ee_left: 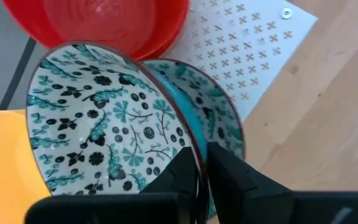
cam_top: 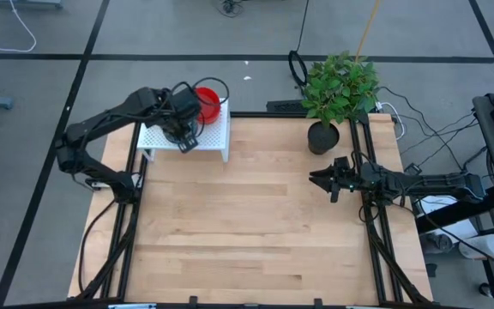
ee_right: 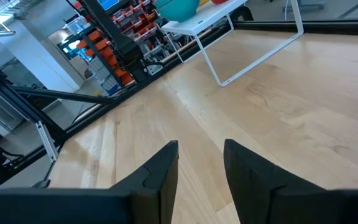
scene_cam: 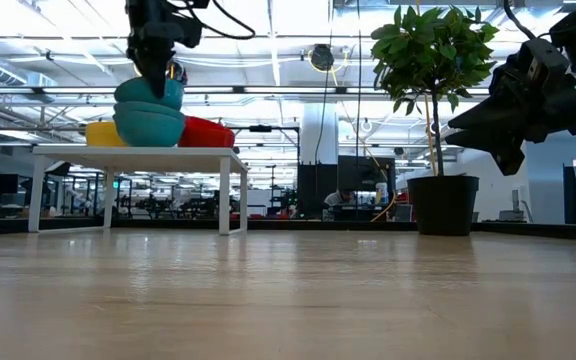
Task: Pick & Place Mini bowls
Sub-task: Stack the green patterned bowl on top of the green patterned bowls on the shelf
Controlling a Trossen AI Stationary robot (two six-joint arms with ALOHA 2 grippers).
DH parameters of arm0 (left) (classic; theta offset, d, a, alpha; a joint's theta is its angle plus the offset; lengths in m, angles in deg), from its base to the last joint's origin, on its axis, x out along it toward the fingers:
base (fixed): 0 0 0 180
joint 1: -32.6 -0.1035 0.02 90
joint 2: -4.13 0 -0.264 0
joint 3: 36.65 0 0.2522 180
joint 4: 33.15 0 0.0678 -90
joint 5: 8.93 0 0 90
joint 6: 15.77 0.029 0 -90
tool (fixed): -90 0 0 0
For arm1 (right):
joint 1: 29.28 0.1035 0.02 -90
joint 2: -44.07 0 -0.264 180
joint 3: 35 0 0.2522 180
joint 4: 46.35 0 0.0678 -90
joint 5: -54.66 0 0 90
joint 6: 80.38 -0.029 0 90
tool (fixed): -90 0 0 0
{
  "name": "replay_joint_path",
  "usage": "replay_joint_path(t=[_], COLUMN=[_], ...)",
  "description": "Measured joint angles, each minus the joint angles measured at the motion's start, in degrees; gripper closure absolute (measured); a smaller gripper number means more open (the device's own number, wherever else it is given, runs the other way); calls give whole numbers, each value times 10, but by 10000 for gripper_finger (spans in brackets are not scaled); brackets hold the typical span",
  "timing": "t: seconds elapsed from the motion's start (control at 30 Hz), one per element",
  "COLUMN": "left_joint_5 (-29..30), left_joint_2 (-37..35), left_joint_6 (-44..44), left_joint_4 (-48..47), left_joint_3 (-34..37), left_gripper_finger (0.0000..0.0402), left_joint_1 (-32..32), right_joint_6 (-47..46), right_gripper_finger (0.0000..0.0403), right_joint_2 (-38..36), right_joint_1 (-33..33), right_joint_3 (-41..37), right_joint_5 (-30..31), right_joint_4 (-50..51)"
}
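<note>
Several mini bowls sit on the white perforated rack (cam_top: pixel 217 137) at the table's far left. Two are teal outside, white with a teal and dark pattern inside (ee_left: pixel 98 124), one nested in the other (scene_cam: pixel 150 125). A red bowl (ee_left: pixel 104 18) and a yellow bowl (ee_left: pixel 5 162) stand beside them. My left gripper (ee_left: pixel 202 155) comes down from above and is shut on the upper patterned bowl. My right gripper (ee_right: pixel 201 162) hangs open above the table's right side (cam_top: pixel 324 180), far from the bowls. My left gripper pinches the rim (ee_left: pixel 191 140) of the upper patterned bowl, one finger (ee_left: pixel 179 168) inside the bowl and one finger (ee_left: pixel 235 171) outside. It comes from above, pointing down (scene_cam: pixel 160 70). The bowl is tilted (scene_cam: pixel 148 92) and sits in the second patterned bowl below it.
A black pot with a green plant (cam_top: pixel 324 136) stands at the table's far right, close to my right arm. The rack's thin white legs (scene_cam: pixel 226 190) stand on the wood. The middle and near parts of the table (cam_top: pixel 256 240) are bare wood.
</note>
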Motion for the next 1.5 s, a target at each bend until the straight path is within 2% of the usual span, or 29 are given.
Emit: replay_joint_path(t=[0.23,0.5,0.77,1.0,1.27,1.37,1.5], left_joint_5=[-2,-2,-15,-16,-12,-12,-10], left_joint_2=[1,2,3,23,37,38,37], left_joint_6=[2,-15,-26,-29,-28,-38,-59], left_joint_4=[0,1,1,-1,-4,-4,-6], left_joint_3=[0,0,0,0,0,0,0], left_gripper_finger=[387,358,383,368,380,370,338], left_joint_1=[0,0,0,4,5,6,8], right_joint_6=[1,2,2,2,0,0,0], right_gripper_finger=[287,287,287,287,287,287,287], right_joint_2=[0,0,0,0,0,0,0], right_joint_1=[0,0,0,0,0,0,0], right_joint_3=[0,0,0,0,0,0,0], right_joint_5=[0,0,0,0,0,0,0], right_joint_4=[0,0,0,0,0,0,0])
